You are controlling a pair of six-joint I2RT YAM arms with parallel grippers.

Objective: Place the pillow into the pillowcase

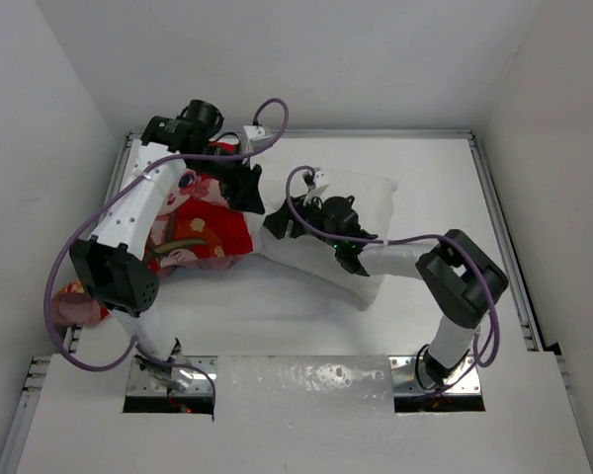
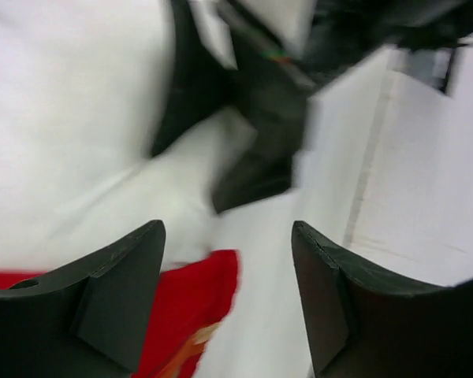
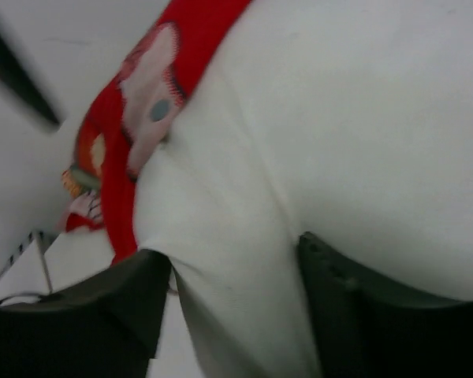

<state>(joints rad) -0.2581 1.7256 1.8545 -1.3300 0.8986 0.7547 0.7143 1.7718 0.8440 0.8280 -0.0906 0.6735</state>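
Note:
The white pillow (image 1: 311, 265) lies across the middle of the table, its left end inside the mouth of the red printed pillowcase (image 1: 212, 232). My left gripper (image 1: 249, 193) hovers at the pillowcase's right rim. In the blurred left wrist view it (image 2: 227, 236) is open, with a red corner of the pillowcase (image 2: 197, 291) lying below the gap and the pillow (image 2: 63, 118) beyond. My right gripper (image 1: 280, 222) sits on the pillow's left part. Its jaws (image 3: 235, 252) stand apart, with a bulge of the pillow (image 3: 339, 118) between them and the pillowcase's rim (image 3: 193, 35) just past it.
A pinkish lump of cloth (image 1: 74, 301) sits at the table's left edge beside the left arm's elbow. Metal rails (image 1: 499, 227) border the table and white walls enclose it. The right arm (image 2: 260, 118) shows as a dark blur in the left wrist view.

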